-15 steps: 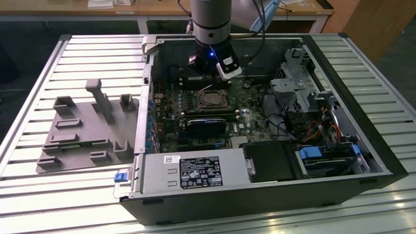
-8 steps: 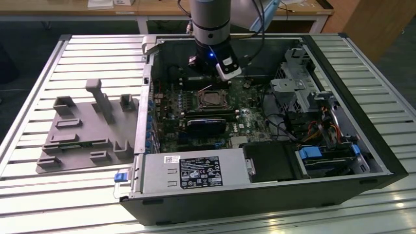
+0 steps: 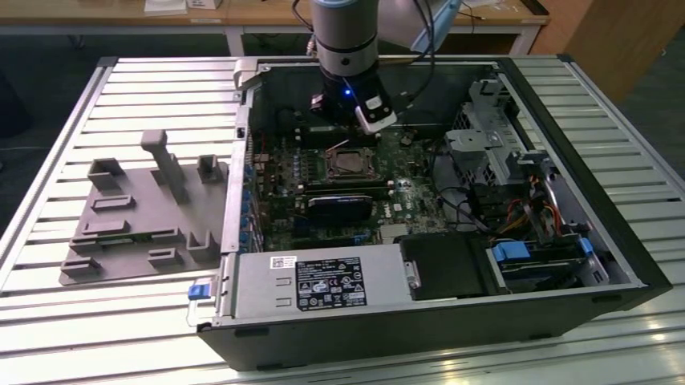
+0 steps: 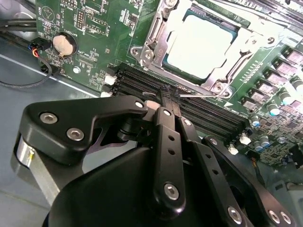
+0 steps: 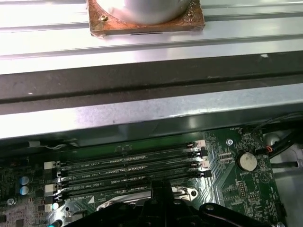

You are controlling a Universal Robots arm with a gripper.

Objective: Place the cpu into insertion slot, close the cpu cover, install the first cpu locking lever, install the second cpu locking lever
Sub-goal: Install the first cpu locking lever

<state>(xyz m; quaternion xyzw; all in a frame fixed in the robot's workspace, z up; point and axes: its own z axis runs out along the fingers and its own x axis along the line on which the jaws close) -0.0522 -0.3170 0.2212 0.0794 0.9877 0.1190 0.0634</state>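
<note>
Your black hand (image 4: 168,94) has its fingertips drawn together over the long black memory slots (image 4: 208,113). They sit right at the end of a thin silvery locking lever (image 4: 201,94), and you cannot tell whether they actually pinch it. The small, pale silver-grey square cpu (image 4: 201,40) lies in the insertion slot (image 3: 348,164) on the green motherboard (image 4: 109,28). The thin silvery cpu cover (image 4: 158,29) lies closed around it, hiding the slot's dark centre.

In the exterior view, the grey metal power supply box (image 3: 252,289) carries a black-and-white label (image 3: 332,285) and a smaller white sticker (image 3: 282,261). Their print is too small for you to read. The white lettering along the memory slots in the first wrist view is also illegible. There, the hand's dark body is cut off at the frame edge.
</note>
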